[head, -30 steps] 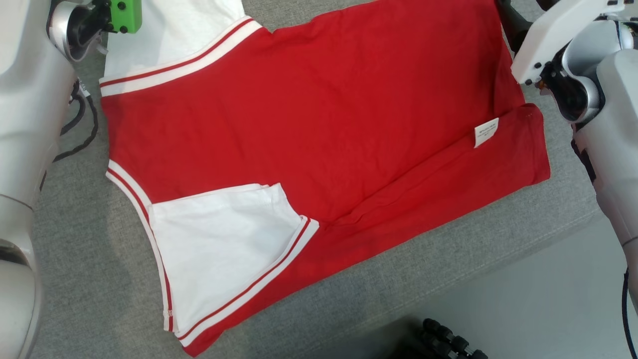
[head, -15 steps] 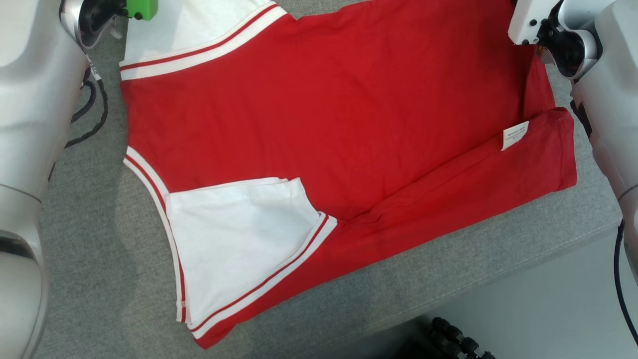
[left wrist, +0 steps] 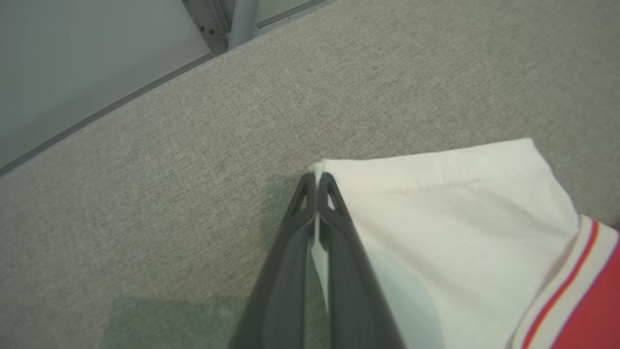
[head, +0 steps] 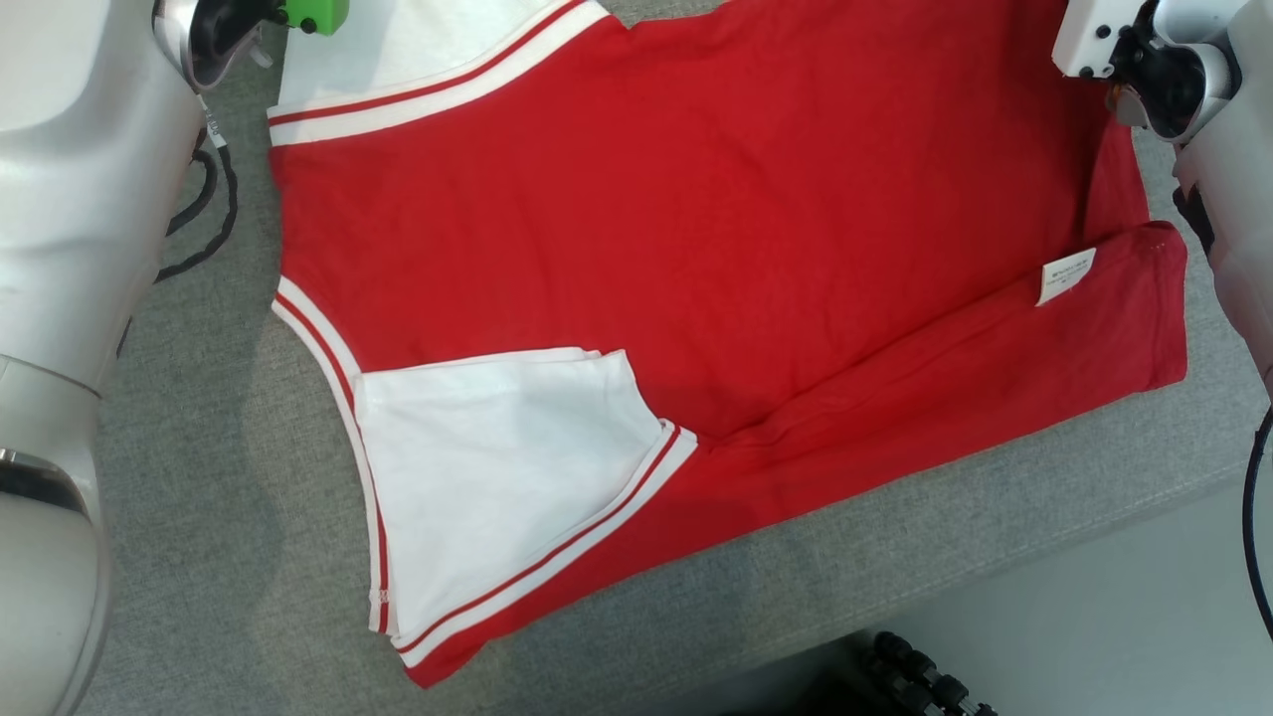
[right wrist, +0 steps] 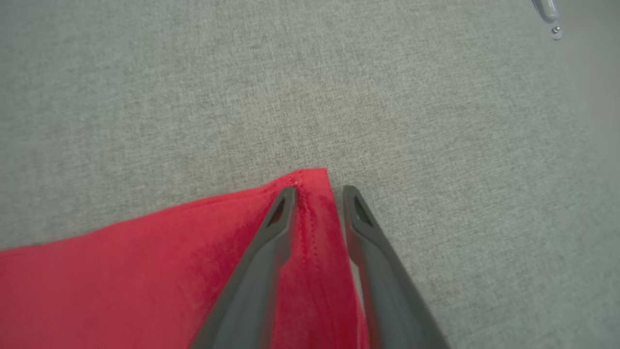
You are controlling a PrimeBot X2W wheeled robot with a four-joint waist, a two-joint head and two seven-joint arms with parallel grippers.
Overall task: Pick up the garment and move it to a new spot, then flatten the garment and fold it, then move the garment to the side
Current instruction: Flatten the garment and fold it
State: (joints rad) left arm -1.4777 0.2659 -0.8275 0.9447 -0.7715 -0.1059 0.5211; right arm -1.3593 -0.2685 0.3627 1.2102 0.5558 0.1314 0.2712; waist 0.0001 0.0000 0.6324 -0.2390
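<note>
Grey padded surface (head: 179,477): bearing red garment (head: 696,219), spread flat, long axis left–right in head view, white-sleeved end toward left, hem toward right, near edge folded over.
Left arm (head: 70,179), right arm (head: 1238,229): stretched forward past garment's two ends.
Left gripper (left wrist: 316,182): clamped tight on white sleeve (left wrist: 460,218) corner.
Right gripper (right wrist: 317,194): half-wide, straddling red hem corner, not pinching.
Small white label (head: 1066,275) beside fold.

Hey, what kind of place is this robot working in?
Probably a robotics lab or test room: a grey fabric-covered table holds one red and white garment, a bare pale floor lies beside it, and metal-framed panels stand past its edge.
</note>
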